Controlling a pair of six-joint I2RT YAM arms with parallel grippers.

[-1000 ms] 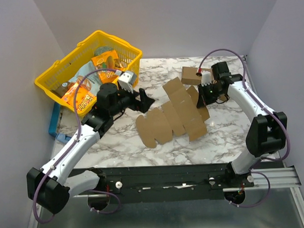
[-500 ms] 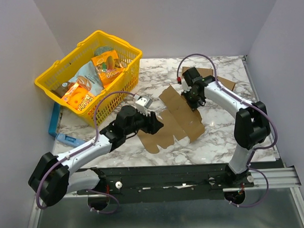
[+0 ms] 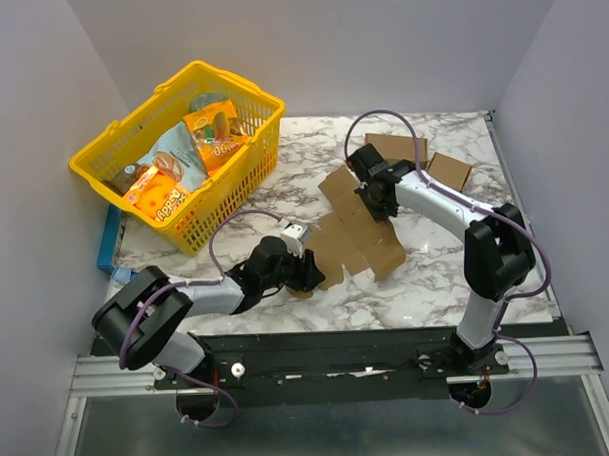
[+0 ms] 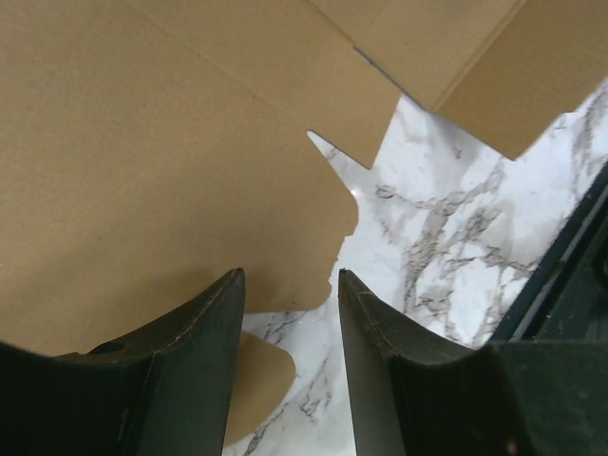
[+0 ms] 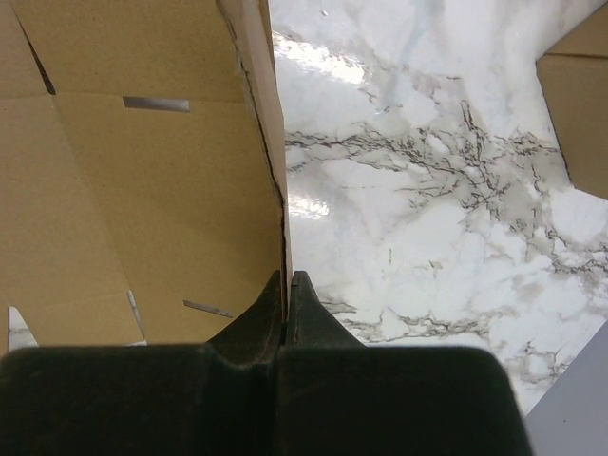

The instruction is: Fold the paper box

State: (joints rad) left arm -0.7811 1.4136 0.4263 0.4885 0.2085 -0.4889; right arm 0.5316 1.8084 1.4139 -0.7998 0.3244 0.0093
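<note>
Now lower, left claw (image 4: 290,278) narrowed, still agape at paper box (image 3: 360,231) edge — right claw (image 5: 287,280) still pinching its flap

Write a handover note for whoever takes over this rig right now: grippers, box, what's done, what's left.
Left gripper: jaws apart, straddling the near-left edge of the paper box, not pinching it.
Right gripper: shut on a far flap edge of the paper box, holding that flap raised.
Paper box: middle of the table, looks mostly flat and unfolded.
Done: one flap lifted; no walls formed, no tabs tucked.
Left: grip the near edge, fold up the sides, tuck the tabs.
</note>
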